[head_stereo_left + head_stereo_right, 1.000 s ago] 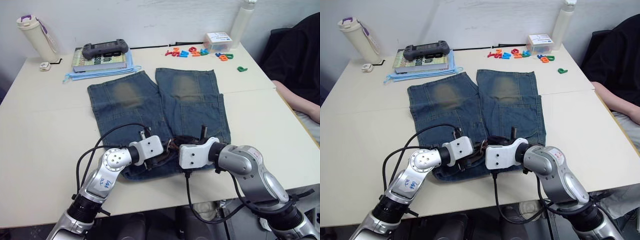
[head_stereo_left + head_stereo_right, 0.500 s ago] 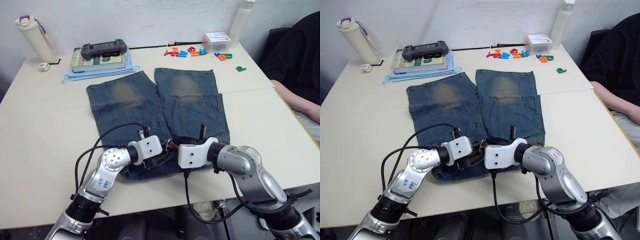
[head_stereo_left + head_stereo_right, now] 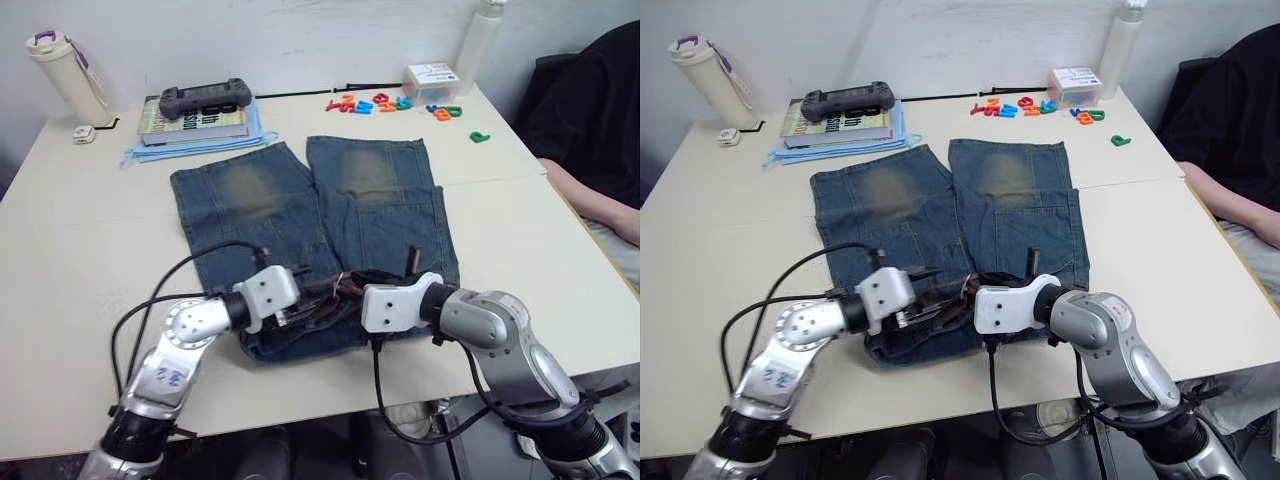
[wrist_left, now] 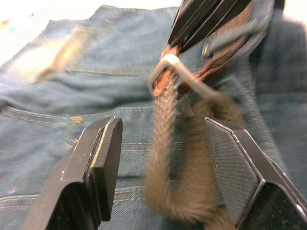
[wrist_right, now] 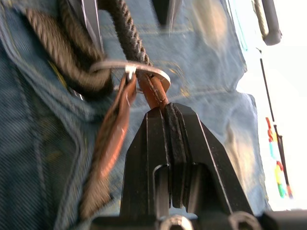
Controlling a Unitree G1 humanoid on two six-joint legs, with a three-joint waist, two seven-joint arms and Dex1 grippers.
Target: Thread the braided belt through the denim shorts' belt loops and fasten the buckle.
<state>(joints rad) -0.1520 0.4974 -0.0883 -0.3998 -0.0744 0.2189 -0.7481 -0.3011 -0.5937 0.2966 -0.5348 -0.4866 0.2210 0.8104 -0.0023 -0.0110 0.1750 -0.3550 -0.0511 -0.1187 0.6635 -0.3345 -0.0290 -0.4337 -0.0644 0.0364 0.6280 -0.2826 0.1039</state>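
shorts: I see the denim shorts (image 3: 310, 230) flat on the table (image 3: 80, 240), legs pointing away from me, waistband at the near edge.
belt: the braided belt (image 4: 165, 158) sits at the waistband middle, between my two grippers. It is bunched in a loop there. How many belt loops it has passed through I can't tell.
buckle: the silver buckle (image 5: 129, 69) lies just ahead of my right fingertips, the dark braid running through its frame.
right gripper: my right gripper (image 5: 165, 112) is pinched together on the tan leather tab right behind the buckle.
left gripper: my left gripper (image 4: 165, 143) is spread apart, gripping nothing. The braid loop hangs in the gap between its fingers (image 4: 103, 153), touching neither as far as I can see.
key relation: the braid runs lengthwise straight out from my left gripper toward the buckle, with the right gripper's tips facing it from the right side. Left is the nearer arm to the free braid.
next, my guess: back left away toward the left end of the waistband while right pulls the leather tab to the right.
risk: the loop may slip sideways.
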